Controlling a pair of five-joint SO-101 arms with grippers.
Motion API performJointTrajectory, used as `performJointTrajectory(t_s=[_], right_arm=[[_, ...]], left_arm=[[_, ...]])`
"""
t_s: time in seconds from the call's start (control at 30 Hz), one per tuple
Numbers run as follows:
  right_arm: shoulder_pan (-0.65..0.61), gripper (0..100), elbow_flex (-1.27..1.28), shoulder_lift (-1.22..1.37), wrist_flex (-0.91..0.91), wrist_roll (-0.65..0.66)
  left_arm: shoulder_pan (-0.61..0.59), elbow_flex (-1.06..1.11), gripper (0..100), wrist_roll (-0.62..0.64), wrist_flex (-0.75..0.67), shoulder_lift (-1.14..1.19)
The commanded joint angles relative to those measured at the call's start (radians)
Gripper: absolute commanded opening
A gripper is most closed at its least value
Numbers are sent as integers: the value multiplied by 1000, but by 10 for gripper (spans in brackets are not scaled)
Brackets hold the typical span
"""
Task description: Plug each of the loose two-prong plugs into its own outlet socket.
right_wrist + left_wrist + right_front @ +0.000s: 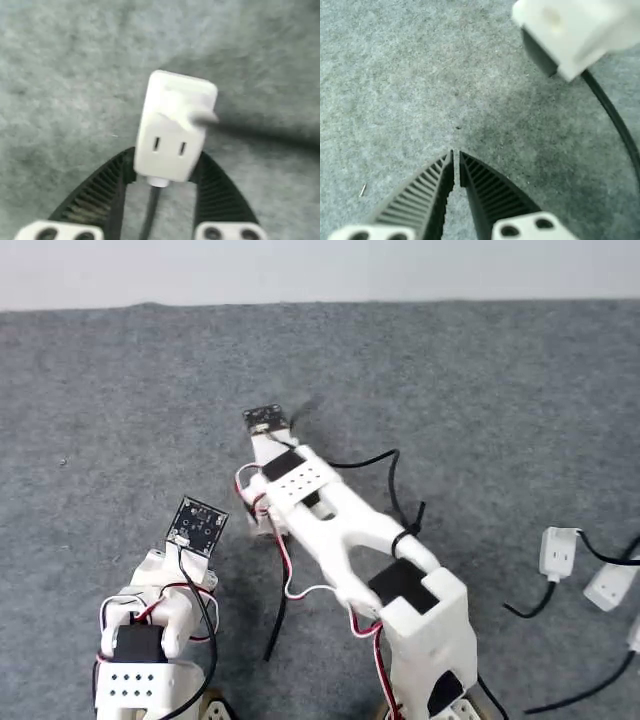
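My right gripper [165,162] is shut on a white outlet socket [167,150] whose two slots face the camera, and its cable drops between the fingers. Plugged into the far part of the socket is a white plug; its dark cable runs away from it sideways over the carpet. In the high view this arm [340,530] stretches from the front right to the table's middle. My left gripper [456,154] is shut on nothing, just above bare carpet. Its arm [150,640] sits folded at the front left.
At the right edge lie more white socket or plug pieces [558,550] [612,585] with black cables. A white block [570,30] with a black cable hangs near my left gripper; I cannot tell what it is. Grey carpet [120,410] covers the table.
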Motion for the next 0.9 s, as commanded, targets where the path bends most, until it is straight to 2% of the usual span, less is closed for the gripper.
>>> performJointTrajectory(t_s=[0.0,0.23,0.33,0.43,0.67,0.77,0.87], right_arm=[[77,8,-61,-76,74,44],[283,8,-58,-298,280,178],[452,8,-58,-397,354,236],[676,8,-57,-458,395,296],[1178,9,-43,-417,364,473],[1302,13,-11,-355,320,563],[1346,44,-2,-292,320,631]], left_arm=[[-5,-12,13,-11,-15,-9],[-6,-12,13,-11,-17,-9],[-6,-12,13,-11,-17,-9],[-6,-12,13,-11,-18,-9],[-3,-12,13,-11,-18,-9],[-5,-12,13,-11,-18,-9],[-5,-12,13,-11,-18,-9]])
